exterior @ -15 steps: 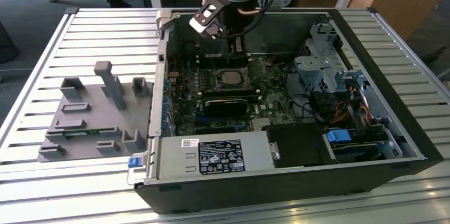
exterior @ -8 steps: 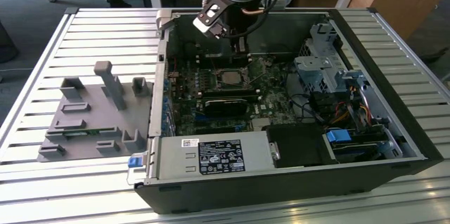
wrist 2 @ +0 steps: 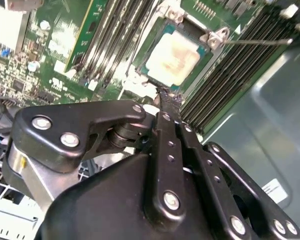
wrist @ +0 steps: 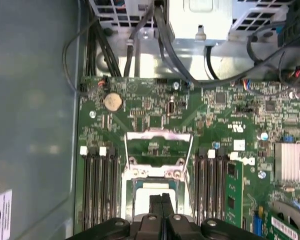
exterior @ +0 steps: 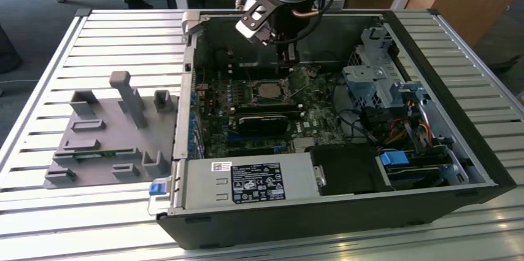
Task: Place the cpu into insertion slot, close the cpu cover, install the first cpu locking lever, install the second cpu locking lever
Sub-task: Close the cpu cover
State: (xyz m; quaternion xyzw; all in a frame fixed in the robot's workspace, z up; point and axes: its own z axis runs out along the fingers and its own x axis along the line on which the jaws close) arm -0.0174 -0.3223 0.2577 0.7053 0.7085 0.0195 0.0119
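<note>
We judge the first step done. In the second wrist view the cpu (wrist 2: 172, 57) lies flat in the insertion slot (wrist: 129, 192), its pale face up and level with the rim. The other three steps remain. In the first wrist view the cpu cover (wrist: 159, 134) is swung back off the slot, and bare board shows through its cut-out centre. One thin locking lever (wrist 2: 255, 42) stands clear beside the slot, not hooked down. We cannot make out the second lever well enough to speak of it.

In the exterior view the open computer case (exterior: 458, 89) sits on the slatted surface (exterior: 82, 34), with the slot a little above the middle of the frame. The gripper (exterior: 286, 58) hangs just above it, in the upper middle.

In both wrist views the gripper's fingers (wrist: 159, 202) are pressed together with nothing between them. The tips are right at the slot's edge, on the side toward the raised cover. We cannot tell whether they touch the rim.
</note>
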